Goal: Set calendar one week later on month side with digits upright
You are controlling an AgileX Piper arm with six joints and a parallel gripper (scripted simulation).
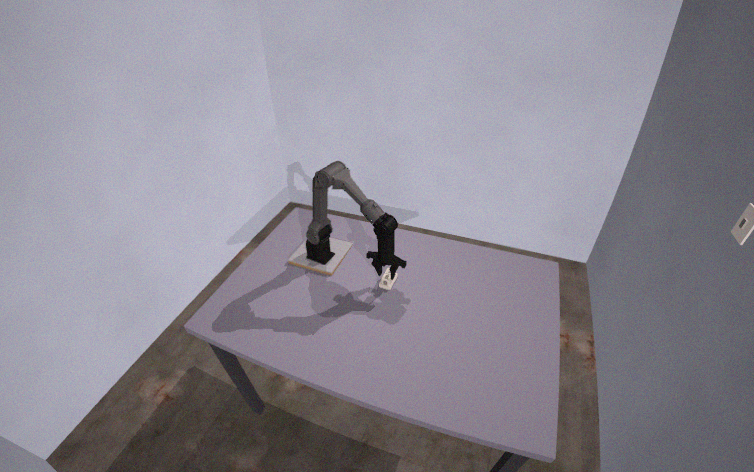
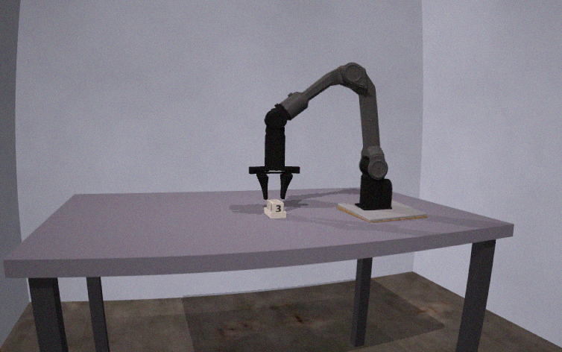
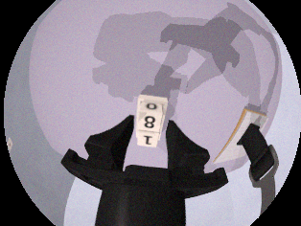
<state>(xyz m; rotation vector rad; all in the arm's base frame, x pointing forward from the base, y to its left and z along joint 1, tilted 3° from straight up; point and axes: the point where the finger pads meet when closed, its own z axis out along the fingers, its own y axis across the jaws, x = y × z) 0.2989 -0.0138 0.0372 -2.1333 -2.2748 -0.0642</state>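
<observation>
The gripper (image 2: 273, 195) is hanging just above the calendar (image 2: 274, 208), jaws parted and holding nothing. Both cubes (image 3: 150, 122) are standing side by side in the tray (image 2: 274, 215), which is lying flat on the table (image 2: 165, 232). A 3 is facing the exterior view; the month side is not legible, so completion is uncertain. Open table is surrounding the tray, well apart from every edge

The grey robot arm (image 2: 367, 112) goes up from its black bottom part, bends at the top, and reaches down to the left. Its black gripper (image 2: 273, 192) points straight down. The two fingers are apart and hold nothing.
</observation>
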